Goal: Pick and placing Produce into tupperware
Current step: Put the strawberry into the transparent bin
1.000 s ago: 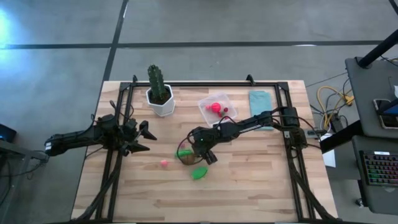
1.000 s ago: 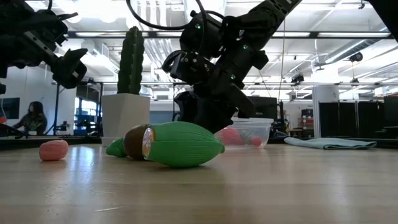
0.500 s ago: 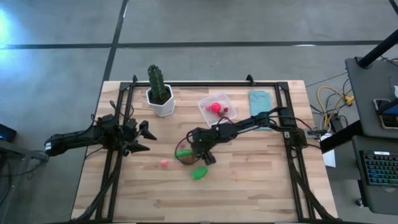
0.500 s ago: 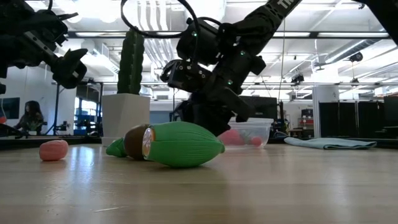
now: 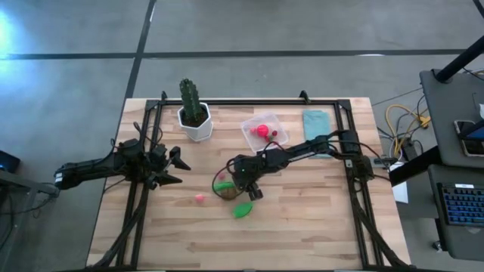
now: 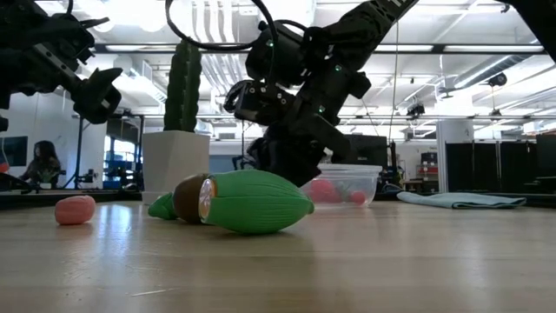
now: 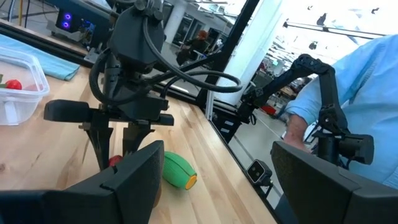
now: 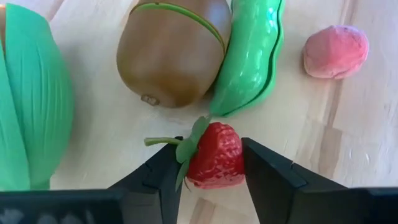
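The right gripper (image 8: 211, 171) is down over the middle of the desk, its two fingers standing either side of a small red strawberry (image 8: 214, 155) and closed to about the berry's width, apparently pinching it at its flanks while it sits at or just off the wood. In the overhead view this right gripper (image 5: 240, 180) hangs over a small cluster of produce: a brown kiwi (image 8: 171, 50) lies just beyond the strawberry, a green pea pod (image 8: 249, 56) touches the kiwi's side, a larger green ribbed piece (image 8: 31, 99) lies beside them, and a pink piece (image 8: 336, 51) sits apart, toward the desk's left edge. The tupperware (image 5: 261, 130) stands toward the far edge, right of the cactus in a white pot (image 5: 194, 113) and left of the folded blue cloth (image 5: 316, 121); it already holds a pink piece and something small and red. The left gripper (image 5: 170, 168) waits by the desk's left edge with its fingers spread wide and empty. The strawberry looks like a light, hard plastic toy with a dimpled, tapering body, so it could slip out of a loose pinch; a grip across its widest part, below the green leaves, seems safest. Lifting it should take little force, and care is needed mainly not to nudge the kiwi.
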Controlling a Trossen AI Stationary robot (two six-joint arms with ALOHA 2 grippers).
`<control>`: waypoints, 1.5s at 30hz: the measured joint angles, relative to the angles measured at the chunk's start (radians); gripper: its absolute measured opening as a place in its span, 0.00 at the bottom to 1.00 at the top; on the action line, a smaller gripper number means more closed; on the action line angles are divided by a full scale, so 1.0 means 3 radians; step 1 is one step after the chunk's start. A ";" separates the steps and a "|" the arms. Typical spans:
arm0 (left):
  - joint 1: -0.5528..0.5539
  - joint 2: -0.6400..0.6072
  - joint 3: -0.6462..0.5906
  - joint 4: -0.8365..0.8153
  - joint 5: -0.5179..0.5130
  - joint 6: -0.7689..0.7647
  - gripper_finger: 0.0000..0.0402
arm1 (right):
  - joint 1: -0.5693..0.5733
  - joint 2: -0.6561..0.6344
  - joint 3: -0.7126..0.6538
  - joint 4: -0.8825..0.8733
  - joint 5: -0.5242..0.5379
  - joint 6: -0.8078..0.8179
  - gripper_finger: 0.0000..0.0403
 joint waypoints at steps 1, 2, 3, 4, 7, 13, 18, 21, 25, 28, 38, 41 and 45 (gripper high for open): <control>0.0000 -0.0001 -0.0001 0.0000 0.0000 0.0000 0.71 | 0.0000 -0.0013 0.0000 -0.0012 0.0004 0.0024 0.35; 0.0000 -0.0001 -0.0001 0.0000 0.0001 0.0000 0.71 | 0.0000 -0.0029 -0.0002 -0.0025 0.0009 0.0045 0.35; -0.0001 -0.0001 0.0000 0.0000 0.0000 0.0000 0.71 | 0.0000 -0.0047 -0.0004 -0.0013 0.0009 0.0072 0.35; 0.0000 0.0000 0.0000 0.0000 0.0000 0.0000 0.71 | -0.0001 -0.0078 -0.0004 -0.0001 0.0010 0.0095 0.35; -0.0001 0.0000 0.0000 0.0000 0.0001 0.0000 0.71 | -0.0003 -0.0197 -0.0004 0.0004 0.0020 0.0114 0.36; 0.0000 -0.0001 0.0000 0.0000 0.0001 0.0000 0.71 | -0.0027 -0.0573 -0.0004 -0.0105 0.0322 0.0292 0.37; -0.0001 0.0001 0.0000 0.0000 0.0001 0.0000 0.71 | -0.0151 -0.0938 -0.0002 -0.0502 0.0705 0.0567 0.37; -0.0001 0.0000 -0.0001 0.0000 0.0000 0.0000 0.71 | -0.0325 -0.1071 -0.0006 -0.0800 0.0848 0.0850 0.37; 0.0000 -0.0003 0.0000 0.0001 0.0003 0.0001 0.71 | -0.0656 -0.1099 -0.0042 -0.1116 0.1083 0.1181 0.37; 0.0000 -0.0002 -0.0001 0.0000 0.0001 0.0000 0.71 | -0.0908 -0.1057 -0.0056 -0.1223 0.1095 0.1416 0.37; 0.0000 0.0001 0.0000 0.0000 0.0001 0.0001 0.71 | -0.1201 -0.0881 -0.0069 -0.1431 0.0989 0.1594 0.37; -0.0001 -0.0001 -0.0001 0.0000 0.0001 0.0000 0.71 | -0.1170 -0.0873 -0.0068 -0.1323 0.0969 0.1587 0.37; -0.0001 -0.0001 0.0000 0.0001 0.0001 0.0000 0.71 | -0.1171 -0.0873 -0.0067 -0.1248 0.0944 0.1576 0.39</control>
